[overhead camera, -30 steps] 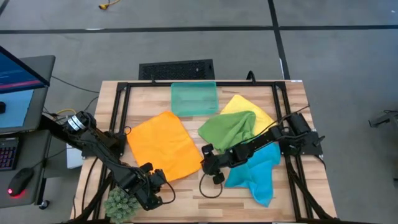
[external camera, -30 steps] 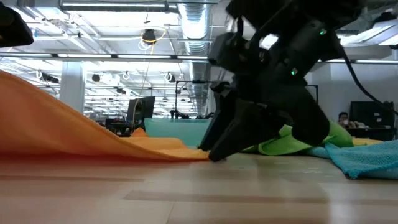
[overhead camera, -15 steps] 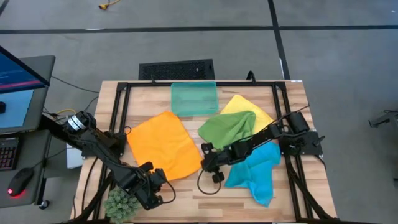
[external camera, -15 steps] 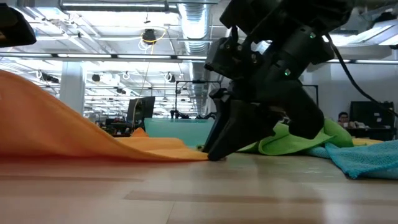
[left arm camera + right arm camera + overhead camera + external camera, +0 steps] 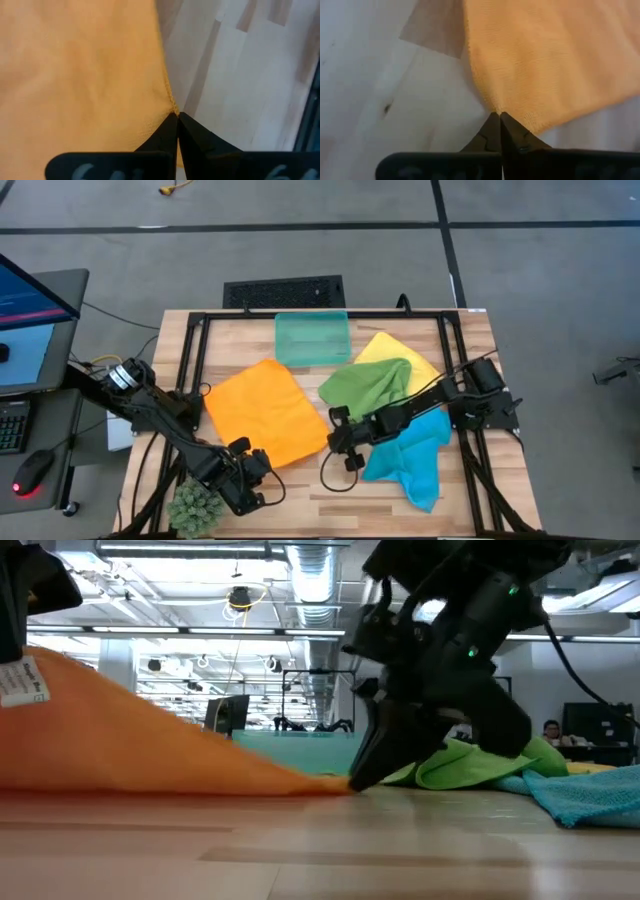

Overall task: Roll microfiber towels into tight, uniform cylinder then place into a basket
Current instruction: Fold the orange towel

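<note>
Both tools are pinched fully shut on the orange towel [image 5: 256,413], each on a near corner. The left tool [image 5: 250,473] has the near-left corner, right at the hem in its wrist view [image 5: 172,114], and the cloth already tents up from the counter [image 5: 320,850] there in the low view. The right tool [image 5: 334,438] has the opposite near corner, jaws closed on the very tip [image 5: 496,114].

What could go wrong: those bites look really thin, so if the tools pull apart or lift unevenly I'd guess a corner slips out and the roll starts crooked. Just beside the left tool, toward the counter's near edge, sits the plant ball [image 5: 195,506]. Swing that way and it gets knocked.

Room-wise, bare wood between the two tools is open. Right behind the right tool the green towel [image 5: 368,387] and blue towel [image 5: 410,460] lie bunched, close enough to get dragged along. The yellow towel [image 5: 395,352] peeks out beyond the green one. Farthest from both tools is the basket [image 5: 312,338], touching the orange towel's far edge, so rolling that way runs out of space fast.
</note>
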`<control>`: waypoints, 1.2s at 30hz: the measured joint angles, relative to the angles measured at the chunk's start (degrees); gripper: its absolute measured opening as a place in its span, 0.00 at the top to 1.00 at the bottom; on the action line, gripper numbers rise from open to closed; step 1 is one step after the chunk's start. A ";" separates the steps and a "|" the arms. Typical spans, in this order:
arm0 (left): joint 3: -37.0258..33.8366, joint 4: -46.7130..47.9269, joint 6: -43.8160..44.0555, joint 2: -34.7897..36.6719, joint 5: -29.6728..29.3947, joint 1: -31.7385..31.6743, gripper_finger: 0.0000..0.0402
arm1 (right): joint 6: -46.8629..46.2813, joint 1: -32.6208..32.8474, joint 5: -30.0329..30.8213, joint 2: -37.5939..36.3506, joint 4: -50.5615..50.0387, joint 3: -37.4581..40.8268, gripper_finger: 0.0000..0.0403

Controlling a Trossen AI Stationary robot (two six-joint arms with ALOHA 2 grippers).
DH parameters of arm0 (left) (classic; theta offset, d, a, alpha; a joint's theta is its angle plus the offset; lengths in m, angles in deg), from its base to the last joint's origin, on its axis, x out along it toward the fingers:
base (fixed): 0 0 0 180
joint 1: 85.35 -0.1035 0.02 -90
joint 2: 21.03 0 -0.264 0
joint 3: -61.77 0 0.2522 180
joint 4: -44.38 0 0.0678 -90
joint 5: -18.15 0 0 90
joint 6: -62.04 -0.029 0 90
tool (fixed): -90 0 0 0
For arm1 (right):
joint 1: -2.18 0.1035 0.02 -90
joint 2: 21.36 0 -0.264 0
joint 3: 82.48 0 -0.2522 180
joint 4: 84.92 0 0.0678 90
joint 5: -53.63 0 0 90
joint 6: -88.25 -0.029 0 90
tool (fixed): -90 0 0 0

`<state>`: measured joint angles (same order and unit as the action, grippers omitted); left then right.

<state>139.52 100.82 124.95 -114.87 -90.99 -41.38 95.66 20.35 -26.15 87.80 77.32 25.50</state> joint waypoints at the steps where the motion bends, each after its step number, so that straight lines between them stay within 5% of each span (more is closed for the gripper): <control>1: 0.00 -0.90 -0.45 0.00 0.85 0.00 1.00 | -0.93 0.44 0.86 -1.08 -1.45 0.00 0.98; 11: 0.00 -11.90 -6.20 0.00 6.67 -0.61 1.00 | -7.70 7.06 5.08 -9.49 -8.84 -0.09 0.99; 24: 0.04 -17.66 -1.21 0.14 17.94 -0.59 1.00 | -18.74 18.58 13.24 -18.87 -10.63 -0.21 0.99; 30: 4.54 -16.92 -6.27 0.52 16.08 -0.12 1.00 | -21.52 21.45 14.14 -19.00 -10.59 -0.22 0.99; 36: 11.20 -4.32 -4.76 0.66 10.53 0.59 1.00 | -22.43 21.81 14.64 -18.83 -9.33 -0.60 0.99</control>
<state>150.72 96.50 120.19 -114.22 -80.46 -40.79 73.23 42.16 -11.51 68.97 67.99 24.90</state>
